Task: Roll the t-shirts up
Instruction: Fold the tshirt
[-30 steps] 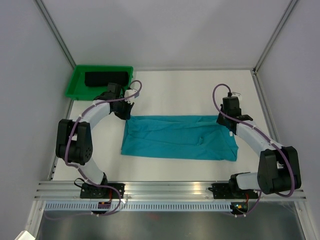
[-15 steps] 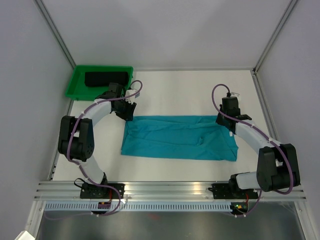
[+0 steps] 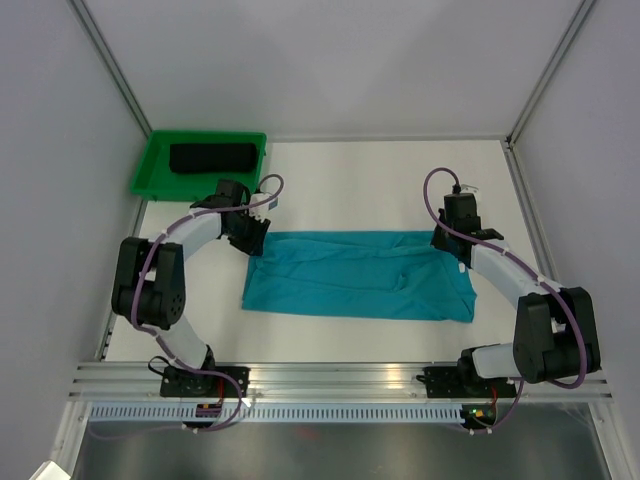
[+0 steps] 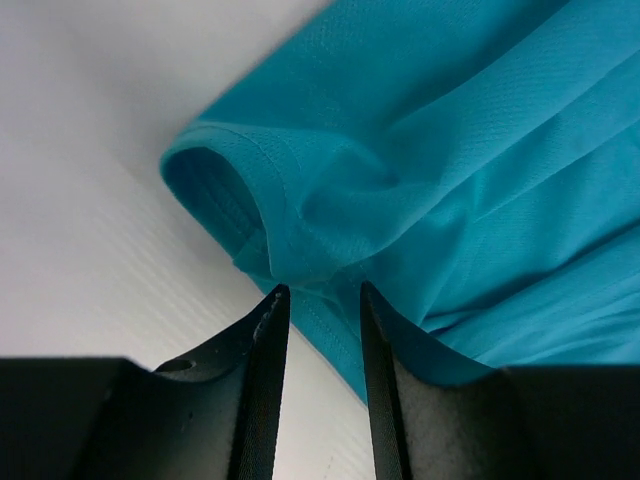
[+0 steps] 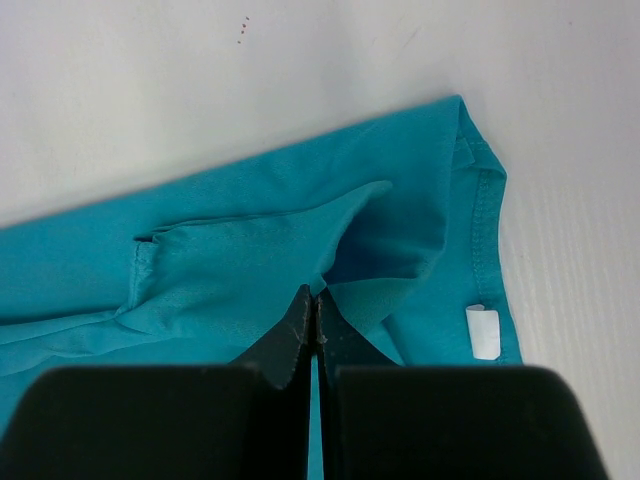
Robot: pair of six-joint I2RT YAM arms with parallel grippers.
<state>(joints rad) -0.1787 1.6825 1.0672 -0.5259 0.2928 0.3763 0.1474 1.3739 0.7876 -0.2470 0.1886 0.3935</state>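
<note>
The teal t-shirt (image 3: 360,275) lies folded into a long flat strip across the middle of the white table. My left gripper (image 3: 254,236) stands open at its far left corner. In the left wrist view the jaws are a little apart, and the left gripper (image 4: 320,290) has the shirt's hemmed corner (image 4: 270,230) just beyond its tips. My right gripper (image 3: 447,243) is at the far right corner. In the right wrist view the right gripper (image 5: 318,292) is shut, pinching a raised fold of the teal t-shirt (image 5: 250,260). The black t-shirt (image 3: 212,157) lies rolled in the tray.
A green plastic tray (image 3: 150,165) sits at the far left corner of the table. Grey walls stand close on the left, right and back. A white label (image 5: 483,332) shows on the teal cloth near the right gripper.
My left gripper has opened and shifted slightly toward the teal shirt's corner. The right gripper stays shut in place, and the shirt has not moved.
</note>
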